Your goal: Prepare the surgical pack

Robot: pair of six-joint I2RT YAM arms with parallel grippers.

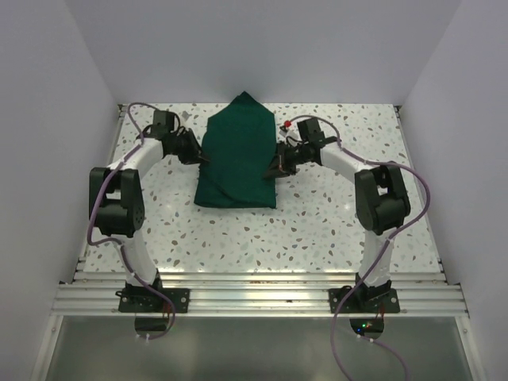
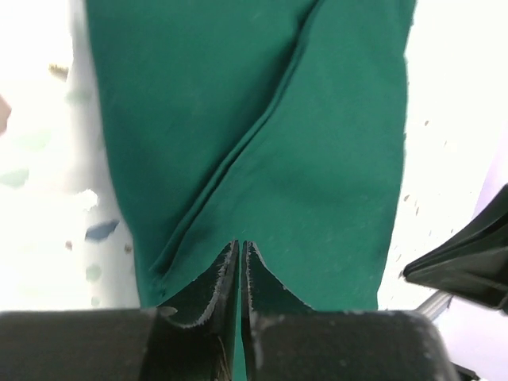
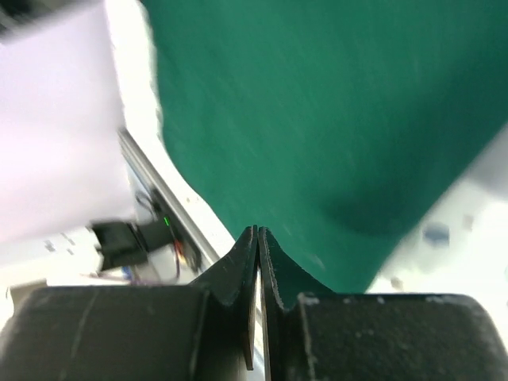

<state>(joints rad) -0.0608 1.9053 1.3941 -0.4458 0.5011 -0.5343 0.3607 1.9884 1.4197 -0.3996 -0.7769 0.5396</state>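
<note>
- The large dark green cloth bundle (image 1: 236, 151) lies on the speckled white table top (image 1: 317, 226), in the middle of its far half and between the two arms.
- Seen from the top camera, the bundle's far end narrows to a point close to the back wall. Its near end is a roughly straight edge.
- A folded flap crosses the top of the bundle on a slant. In the left wrist view its edge shows as a long diagonal seam (image 2: 238, 151) running toward the fingers.
- Only green cloth shows. Whatever is wrapped inside is hidden.
- The left gripper (image 1: 202, 158) sits at the bundle's left edge, about halfway along its length, touching it or just beside it.
- In the left wrist view, the left gripper's black fingers (image 2: 226, 274) are drawn together with only a thin slit between them, and their tips are over the green cloth. Whether any cloth is caught in the slit cannot be told.
- The right gripper (image 1: 271, 170) sits at the bundle's right edge, a little nearer the arm bases than the left one.
- The right wrist view is blurred, but its two fingers (image 3: 274, 266) are likewise pressed nearly together over the cloth near its edge. Whether they pinch any fabric cannot be told.
- Both arms curve inward from their bases on the ribbed aluminium rail (image 1: 262, 292) at the near edge of the table.
</note>
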